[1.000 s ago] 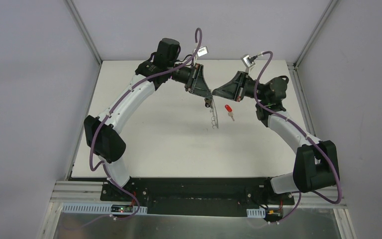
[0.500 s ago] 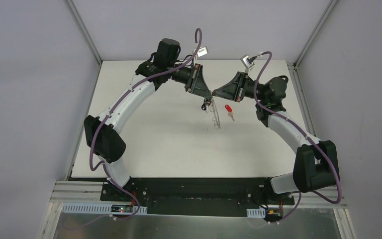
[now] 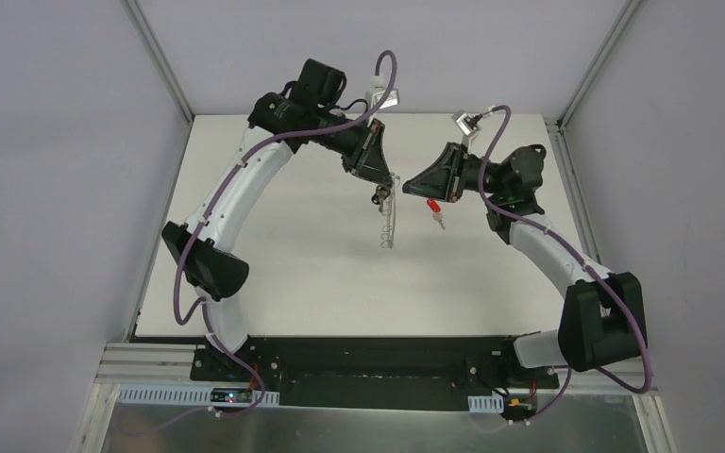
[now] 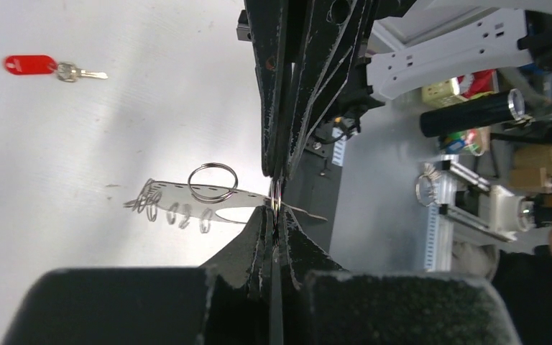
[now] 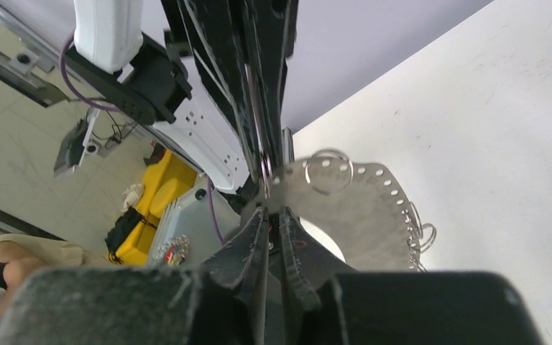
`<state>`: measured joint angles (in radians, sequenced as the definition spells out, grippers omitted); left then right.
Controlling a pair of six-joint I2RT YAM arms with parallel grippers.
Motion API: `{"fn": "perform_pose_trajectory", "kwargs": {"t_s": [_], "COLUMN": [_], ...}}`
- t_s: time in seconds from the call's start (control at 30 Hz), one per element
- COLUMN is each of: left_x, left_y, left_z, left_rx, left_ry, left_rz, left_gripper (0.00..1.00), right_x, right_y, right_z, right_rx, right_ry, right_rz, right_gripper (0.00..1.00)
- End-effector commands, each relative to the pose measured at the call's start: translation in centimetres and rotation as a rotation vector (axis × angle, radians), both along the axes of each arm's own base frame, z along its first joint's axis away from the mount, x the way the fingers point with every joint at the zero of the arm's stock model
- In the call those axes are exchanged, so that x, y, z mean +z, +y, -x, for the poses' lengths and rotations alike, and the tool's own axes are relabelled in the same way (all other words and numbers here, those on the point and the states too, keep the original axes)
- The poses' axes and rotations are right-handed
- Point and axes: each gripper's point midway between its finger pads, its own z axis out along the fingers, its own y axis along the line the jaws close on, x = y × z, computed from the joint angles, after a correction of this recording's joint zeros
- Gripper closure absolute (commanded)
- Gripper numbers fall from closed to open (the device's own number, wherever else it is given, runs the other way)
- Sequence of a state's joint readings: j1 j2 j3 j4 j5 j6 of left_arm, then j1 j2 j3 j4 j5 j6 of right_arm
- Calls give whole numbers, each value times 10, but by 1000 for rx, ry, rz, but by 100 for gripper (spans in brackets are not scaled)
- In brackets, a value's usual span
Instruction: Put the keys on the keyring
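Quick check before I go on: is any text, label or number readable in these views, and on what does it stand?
No text can be read in any view.
On the red key tag: plain, no print seen.
On the keyring: punched holes only, no marking seen.
On the yellow box off the table: too blurred to read.
On the circuit boards by the arm bases: too small to read.

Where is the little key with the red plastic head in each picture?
Top view: the red-headed metal key lies on the white table, right of centre.
Left wrist view: top left corner.
Right wrist view: not in it.
Shared landmark: the thin grey oval keyring with wire loops, seen in all three.
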<state>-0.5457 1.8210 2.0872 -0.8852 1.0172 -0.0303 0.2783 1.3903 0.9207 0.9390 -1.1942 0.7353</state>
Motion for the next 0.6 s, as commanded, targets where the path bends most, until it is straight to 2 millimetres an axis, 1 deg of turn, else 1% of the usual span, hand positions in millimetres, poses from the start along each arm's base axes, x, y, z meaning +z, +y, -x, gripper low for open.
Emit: {"fn": "perform_pose_trajectory", "kwargs": {"t_s": [0.0,0.17,0.2,0.3,0.4,0.57], "left_x": [-9,-20,-21,-22,-19,-17], "left_y": [23,25,24,21,16,9], "left_z": [21,35,38,46,47,47], "left_rx": [-71,-139,-151,-185,-188,-185], "left_ry": [-82,-117,-128,-145,-150,-129], "left_rz": [-167,-255,-263,-260,-241,-205], "left_gripper": [100,100,100,100,100,100], "right_x": [2,8,10,11,5,-3], "right_y": [-5,-6,-6,-3,2,8], "right_z": [20,25,26,29,35,43], "right_rx": [62,69,74,90,121,161], "right_ry": [-119,-136,-139,-140,-135,-124], "right_rz": [26,23,22,23,29,47], "right_gripper": [84,73,70,65,62,61]}}
